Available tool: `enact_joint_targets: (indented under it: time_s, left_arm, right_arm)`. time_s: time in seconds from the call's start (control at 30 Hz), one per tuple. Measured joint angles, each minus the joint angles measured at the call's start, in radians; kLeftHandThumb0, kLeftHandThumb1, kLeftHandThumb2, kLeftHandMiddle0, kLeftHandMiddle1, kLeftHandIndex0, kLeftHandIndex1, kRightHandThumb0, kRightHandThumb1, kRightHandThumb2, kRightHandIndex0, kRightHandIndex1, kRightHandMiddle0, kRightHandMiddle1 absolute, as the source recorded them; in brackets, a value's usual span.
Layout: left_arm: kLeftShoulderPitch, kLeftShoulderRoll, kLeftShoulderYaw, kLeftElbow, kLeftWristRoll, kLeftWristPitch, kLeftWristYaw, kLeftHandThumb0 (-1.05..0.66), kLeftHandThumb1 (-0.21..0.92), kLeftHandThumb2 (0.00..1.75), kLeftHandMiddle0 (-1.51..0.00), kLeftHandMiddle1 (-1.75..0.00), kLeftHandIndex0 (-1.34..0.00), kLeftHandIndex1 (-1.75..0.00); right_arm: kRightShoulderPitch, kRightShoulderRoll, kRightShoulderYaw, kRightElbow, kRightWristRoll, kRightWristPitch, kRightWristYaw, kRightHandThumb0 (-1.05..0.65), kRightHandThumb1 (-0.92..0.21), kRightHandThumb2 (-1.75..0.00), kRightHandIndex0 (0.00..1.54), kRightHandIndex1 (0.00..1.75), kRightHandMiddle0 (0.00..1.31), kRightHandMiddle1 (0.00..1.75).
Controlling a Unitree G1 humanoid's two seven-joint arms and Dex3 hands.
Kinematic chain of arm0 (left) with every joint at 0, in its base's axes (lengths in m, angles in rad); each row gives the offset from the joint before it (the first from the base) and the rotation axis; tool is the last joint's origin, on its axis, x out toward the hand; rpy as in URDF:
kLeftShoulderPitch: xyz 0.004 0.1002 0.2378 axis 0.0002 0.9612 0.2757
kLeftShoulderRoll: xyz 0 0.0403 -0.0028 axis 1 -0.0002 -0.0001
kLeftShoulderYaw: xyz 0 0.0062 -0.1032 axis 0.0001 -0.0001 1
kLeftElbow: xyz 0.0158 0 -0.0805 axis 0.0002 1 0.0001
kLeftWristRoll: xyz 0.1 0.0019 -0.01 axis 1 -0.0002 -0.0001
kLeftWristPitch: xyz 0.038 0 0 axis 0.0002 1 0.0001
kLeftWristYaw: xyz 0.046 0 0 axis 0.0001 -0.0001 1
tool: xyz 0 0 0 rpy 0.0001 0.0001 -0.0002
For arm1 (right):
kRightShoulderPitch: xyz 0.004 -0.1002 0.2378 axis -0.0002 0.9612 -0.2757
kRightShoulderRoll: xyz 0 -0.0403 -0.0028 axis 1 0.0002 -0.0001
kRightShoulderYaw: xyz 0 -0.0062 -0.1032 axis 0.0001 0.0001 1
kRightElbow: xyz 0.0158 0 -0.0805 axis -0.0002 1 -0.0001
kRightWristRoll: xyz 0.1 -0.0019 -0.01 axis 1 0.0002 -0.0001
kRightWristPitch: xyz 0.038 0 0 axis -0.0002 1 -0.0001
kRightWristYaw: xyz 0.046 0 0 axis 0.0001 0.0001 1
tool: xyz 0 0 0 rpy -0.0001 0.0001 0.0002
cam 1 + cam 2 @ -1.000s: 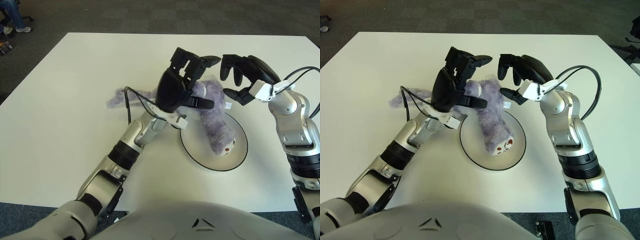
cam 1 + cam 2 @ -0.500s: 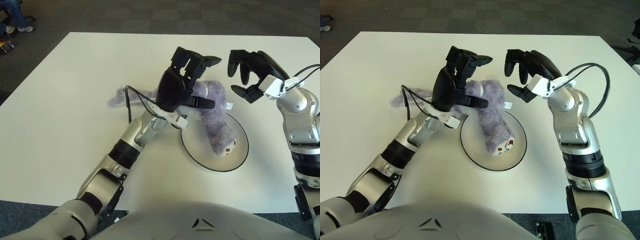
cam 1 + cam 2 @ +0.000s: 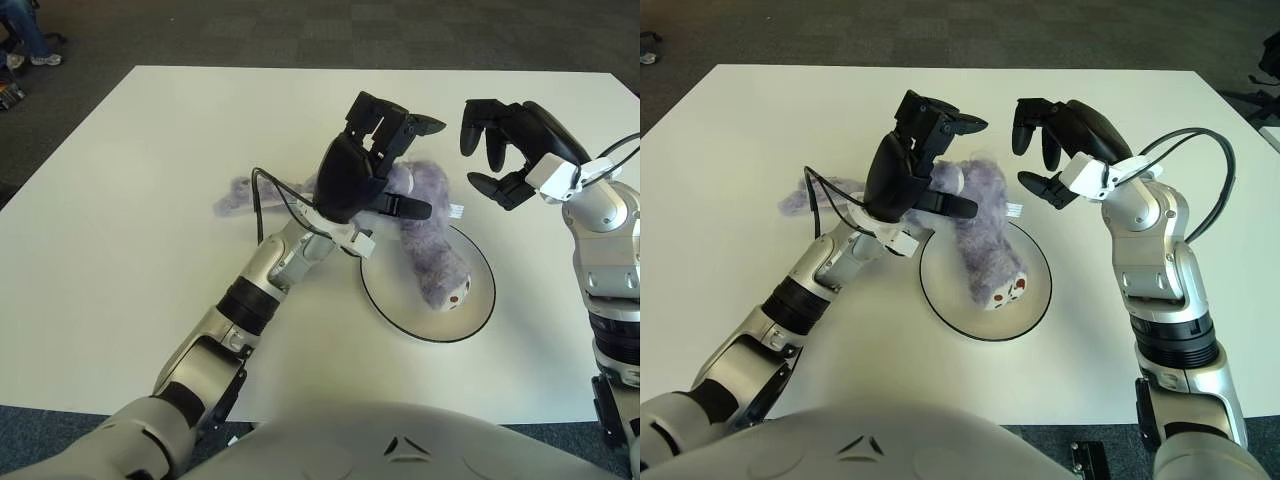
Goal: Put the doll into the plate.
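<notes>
The doll (image 3: 425, 225) could end up only half on the plate (image 3: 481, 312). One soft leg lies inside it, but the fuzzy body hangs over the back rim and a long bit trails off to the left on the desk (image 3: 120, 220). If the left robot hand (image 3: 372, 165) lifts away now, I think the doll may flop back off the rim, because most of it seems to lie outside the plate. A finger might also snag in the fur and drag it out.

The left robot hand sits right over the doll's body, fingers loose and spread, not clamped on anything I can see. The right robot hand (image 3: 505, 150) hangs above the desk just right of the doll, its fingers curled but holding nothing.

The doll is purple, furry and floppy. A small white tag sticks out of its side, and the foot in the plate has reddish spots.
</notes>
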Motion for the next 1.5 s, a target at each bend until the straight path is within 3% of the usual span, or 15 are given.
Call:
enact_joint_targets:
  time_s: [0.23, 0.4, 0.47, 0.6, 0.93, 1.07, 1.17, 1.23, 1.5]
  left_arm:
    - [0.056, 0.072, 0.041, -0.141, -0.056, 0.050, -0.168, -0.64, 0.76, 0.68, -0.08, -1.52, 0.00, -1.32]
    - [0.115, 0.130, 0.093, -0.286, -0.147, 0.106, -0.331, -0.55, 0.59, 0.84, -0.01, -1.59, 0.00, -1.30]
    - [0.135, 0.141, 0.109, -0.328, -0.165, 0.132, -0.376, -0.55, 0.58, 0.85, -0.01, -1.58, 0.00, -1.26]
    - [0.159, 0.153, 0.133, -0.382, -0.164, 0.180, -0.429, -0.59, 0.60, 0.82, 0.00, -1.53, 0.00, -1.17]
    - [0.167, 0.180, 0.172, -0.471, -0.157, 0.244, -0.535, -0.68, 0.61, 0.76, 0.00, -1.48, 0.00, -1.06]
    - [0.167, 0.201, 0.193, -0.502, -0.176, 0.276, -0.604, -0.72, 0.60, 0.72, -0.01, -1.38, 0.00, -0.97]
    - [0.165, 0.229, 0.213, -0.528, -0.197, 0.304, -0.672, -0.76, 0.62, 0.68, 0.00, -1.18, 0.00, -0.84]
    - [0.160, 0.255, 0.228, -0.541, -0.207, 0.321, -0.722, -0.78, 0.65, 0.63, 0.00, -1.05, 0.00, -0.75]
    - [0.134, 0.335, 0.245, -0.573, -0.185, 0.400, -0.879, -0.84, 0.76, 0.51, 0.00, -0.76, 0.00, -0.42]
  right_arm:
    - [-0.001, 0.000, 0.008, -0.014, -0.004, 0.034, 0.017, 0.00, 0.04, -1.67, 0.88, 1.74, 0.71, 1.61]
    - [0.000, 0.001, 0.013, -0.018, -0.021, 0.092, 0.022, -0.01, -0.04, -1.58, 0.84, 1.75, 0.66, 1.58]
    - [0.000, 0.001, 0.014, -0.023, -0.030, 0.112, 0.023, -0.01, -0.06, -1.56, 0.83, 1.75, 0.64, 1.57]
    - [0.000, 0.001, 0.021, -0.041, -0.056, 0.150, 0.023, -0.01, -0.15, -1.49, 0.65, 1.75, 0.60, 1.71]
    - [0.000, 0.002, 0.039, -0.067, -0.089, 0.209, 0.023, -0.01, -0.24, -1.41, 0.56, 1.75, 0.54, 1.74]
    - [0.000, 0.002, 0.044, -0.067, -0.095, 0.216, 0.023, -0.01, -0.25, -1.40, 0.55, 1.75, 0.53, 1.74]
    - [0.000, 0.002, 0.048, -0.066, -0.101, 0.216, 0.023, -0.01, -0.25, -1.39, 0.54, 1.75, 0.53, 1.74]
    - [0.000, 0.002, 0.050, -0.065, -0.103, 0.214, 0.022, -0.01, -0.26, -1.39, 0.54, 1.75, 0.53, 1.74]
    - [0.000, 0.004, 0.051, -0.064, -0.101, 0.211, 0.022, -0.01, -0.28, -1.37, 0.53, 1.75, 0.51, 1.75]
